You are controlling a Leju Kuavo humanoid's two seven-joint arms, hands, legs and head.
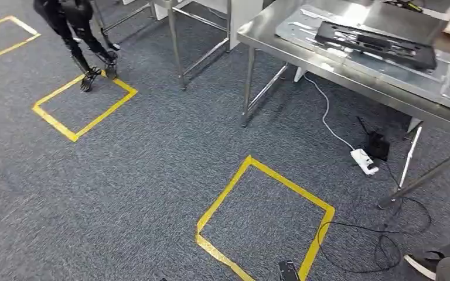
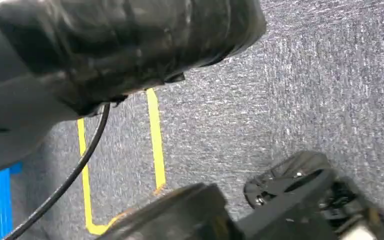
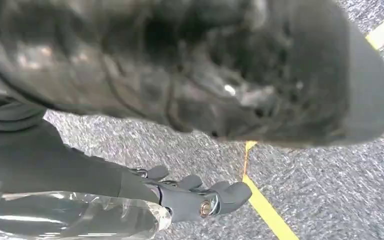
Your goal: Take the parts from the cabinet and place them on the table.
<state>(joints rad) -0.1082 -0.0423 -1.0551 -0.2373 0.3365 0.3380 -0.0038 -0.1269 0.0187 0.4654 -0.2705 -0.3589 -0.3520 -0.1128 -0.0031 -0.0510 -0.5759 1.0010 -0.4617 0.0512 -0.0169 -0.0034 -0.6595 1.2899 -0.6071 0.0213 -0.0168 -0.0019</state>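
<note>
A long black part [image 1: 375, 44] lies on a silver sheet-metal panel [image 1: 448, 82] on the steel table [image 1: 269, 42] at the upper right of the head view. In the right wrist view my left hand [image 3: 195, 197] hangs at the end of its dark grey forearm above the carpet, fingers loosely apart and nothing in it. My right hand [image 3: 220, 65] is a big dark blur close to the lens, and its fingers cannot be made out. In the left wrist view the same kind of dark blur [image 2: 120, 45] covers the left hand.
Grey carpet with yellow tape squares [image 1: 222, 196] [image 1: 53, 117]. Black legs of another robot [image 1: 79, 35] stand at the far left. A steel frame [image 1: 177, 52] stands behind. A white power strip [image 1: 364, 161] and cables lie under the table. A person's shoe [image 1: 423, 263] is at the lower right.
</note>
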